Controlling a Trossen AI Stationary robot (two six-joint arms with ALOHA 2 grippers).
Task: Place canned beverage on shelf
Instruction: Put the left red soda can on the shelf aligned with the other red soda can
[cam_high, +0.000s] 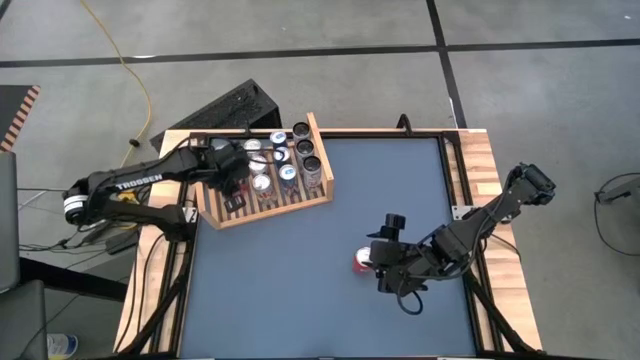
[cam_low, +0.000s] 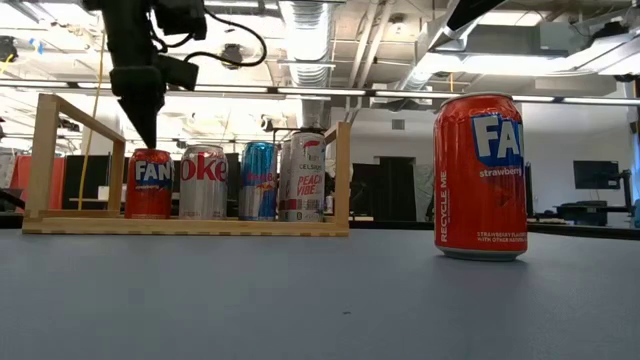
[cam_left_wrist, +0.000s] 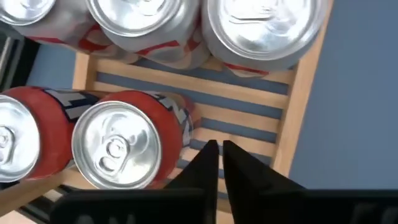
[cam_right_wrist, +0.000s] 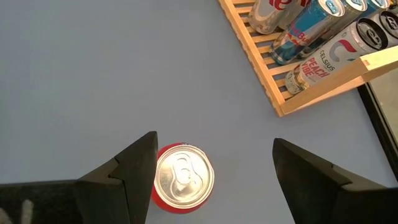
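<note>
Red aluminium, the strawberry soda can (cam_low: 480, 177) stands upright and alone on the grey-blue tabletop (cam_high: 300, 290), right of centre in the high view and well apart from the shelf (cam_high: 268, 205) at the upper left. The right pincer (cam_right_wrist: 211, 171) hangs above the can with its two dark fingers spread wide, one on either side of the silver lid and touching neither; nothing is held.

My judgement of how it will handle: a thin-walled can, rigid enough if full, and then moderately heavy, but easy to dent under a hard squeeze. The painted wall is smooth and likely slippery, so the hold belongs on the straight middle of the body, fingers on opposite sides, below the tapered shoulder and above the base. A pinch on the rim would risk tipping it, as it is tall on a small foot.

The left pincer (cam_left_wrist: 219, 163) is over the shelf at the upper left of the high view, its fingers brought together with only a sliver between them and nothing in them, just beside another red can (cam_left_wrist: 127, 146) that stands in the shelf's near row. Several more cans stand behind it.
</note>
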